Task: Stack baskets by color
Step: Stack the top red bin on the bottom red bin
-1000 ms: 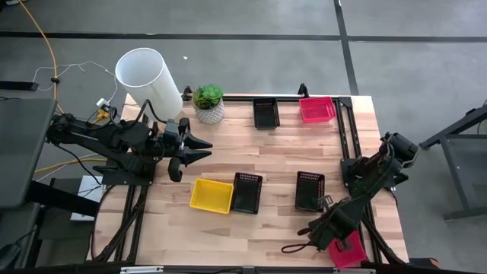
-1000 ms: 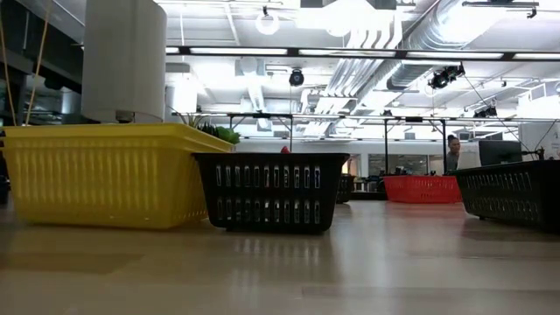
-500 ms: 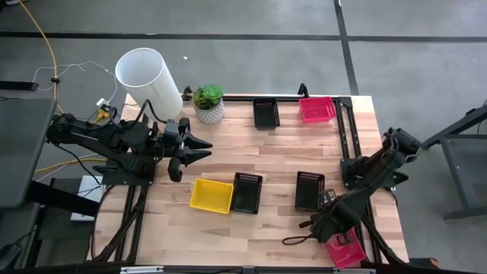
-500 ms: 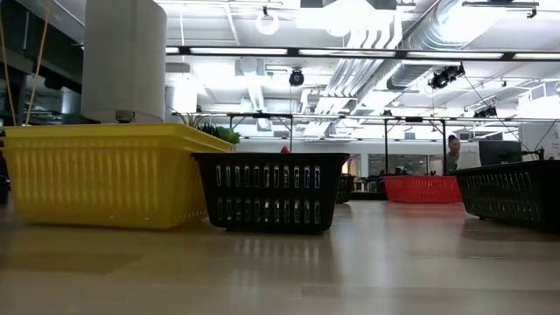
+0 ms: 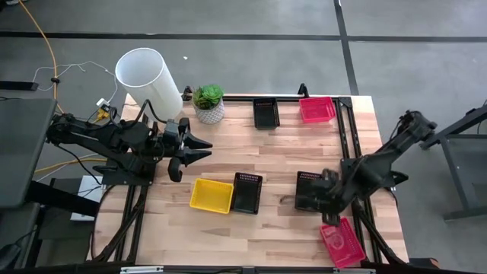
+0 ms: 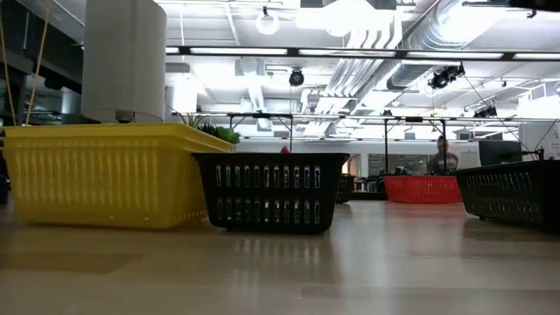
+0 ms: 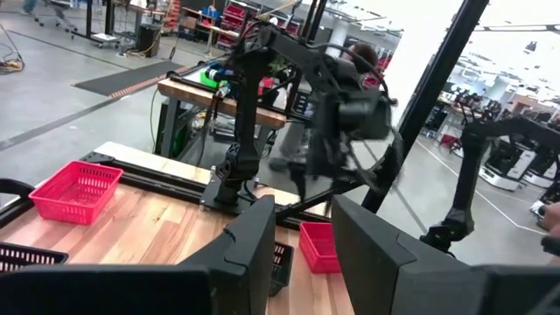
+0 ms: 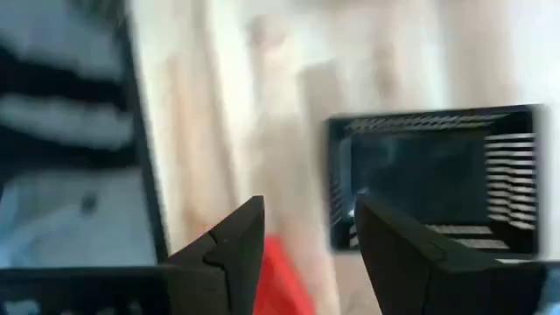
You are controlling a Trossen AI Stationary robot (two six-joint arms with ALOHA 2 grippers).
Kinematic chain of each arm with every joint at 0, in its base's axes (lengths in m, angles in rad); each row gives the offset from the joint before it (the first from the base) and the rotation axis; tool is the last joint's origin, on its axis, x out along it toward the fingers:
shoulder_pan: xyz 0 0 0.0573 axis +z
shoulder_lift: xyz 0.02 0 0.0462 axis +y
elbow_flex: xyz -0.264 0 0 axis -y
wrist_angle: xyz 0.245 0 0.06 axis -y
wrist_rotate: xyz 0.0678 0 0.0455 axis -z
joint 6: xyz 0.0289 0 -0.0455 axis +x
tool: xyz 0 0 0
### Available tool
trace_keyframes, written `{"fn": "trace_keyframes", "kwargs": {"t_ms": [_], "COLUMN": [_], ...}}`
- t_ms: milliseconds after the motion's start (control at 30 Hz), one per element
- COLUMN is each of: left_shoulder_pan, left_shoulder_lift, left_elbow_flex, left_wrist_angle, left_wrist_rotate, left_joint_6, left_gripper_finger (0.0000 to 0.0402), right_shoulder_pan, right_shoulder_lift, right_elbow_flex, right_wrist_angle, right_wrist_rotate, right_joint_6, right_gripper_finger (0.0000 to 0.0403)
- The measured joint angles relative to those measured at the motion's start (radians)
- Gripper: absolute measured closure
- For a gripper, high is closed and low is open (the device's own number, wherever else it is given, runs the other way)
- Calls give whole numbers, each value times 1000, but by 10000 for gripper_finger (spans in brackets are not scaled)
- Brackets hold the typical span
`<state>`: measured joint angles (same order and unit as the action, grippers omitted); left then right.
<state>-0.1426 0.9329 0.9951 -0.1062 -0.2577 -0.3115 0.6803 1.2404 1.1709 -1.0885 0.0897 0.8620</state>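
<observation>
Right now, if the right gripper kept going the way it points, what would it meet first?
Most likely the black basket by the table's right edge: the right gripper, jaws open and empty, aims toward its near rim. Depth is unclear, so it might reach bare tabletop first.

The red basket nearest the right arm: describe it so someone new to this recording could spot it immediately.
Start at the wooden table and go to its front right corner, below the right gripper. A red basket lies there at a slant, at the table's very edge. The other red basket sits square at the far edge, beside a black one.
</observation>
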Motion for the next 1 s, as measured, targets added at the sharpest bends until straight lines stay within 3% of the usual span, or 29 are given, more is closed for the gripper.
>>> {"fn": "trace_keyframes", "kwargs": {"t_ms": [133,267,400,500,633,733,867,1000], "left_shoulder_pan": [0,0,0,0,0,0,0,1], "left_shoulder_lift": [0,0,0,-10,-34,-47,-88,-146], "left_elbow_flex": [0,0,0,0,0,-2,-78,-248], "left_wrist_angle": [0,0,-1,-10,-47,-100,-69,134], "left_wrist_rotate": [0,0,0,0,0,-24,-76,-134], "left_joint_6": [0,0,0,7,27,27,28,49], "left_gripper_finger": [298,298,298,298,298,298,298,298], "right_shoulder_pan": [-20,-36,-95,-165,-266,-328,-391,-429], "right_shoulder_lift": [-118,-268,-399,-453,-461,-443,-435,-436], "right_elbow_flex": [-90,-248,-424,-533,-605,-607,-587,-580], "right_wrist_angle": [30,168,428,712,1106,1278,1318,1318], "right_wrist_rotate": [128,300,509,607,594,530,455,400], "right_joint_6": [142,261,294,184,-108,-283,-382,-397], "right_gripper_finger": [237,237,237,237,237,237,237,237]}}
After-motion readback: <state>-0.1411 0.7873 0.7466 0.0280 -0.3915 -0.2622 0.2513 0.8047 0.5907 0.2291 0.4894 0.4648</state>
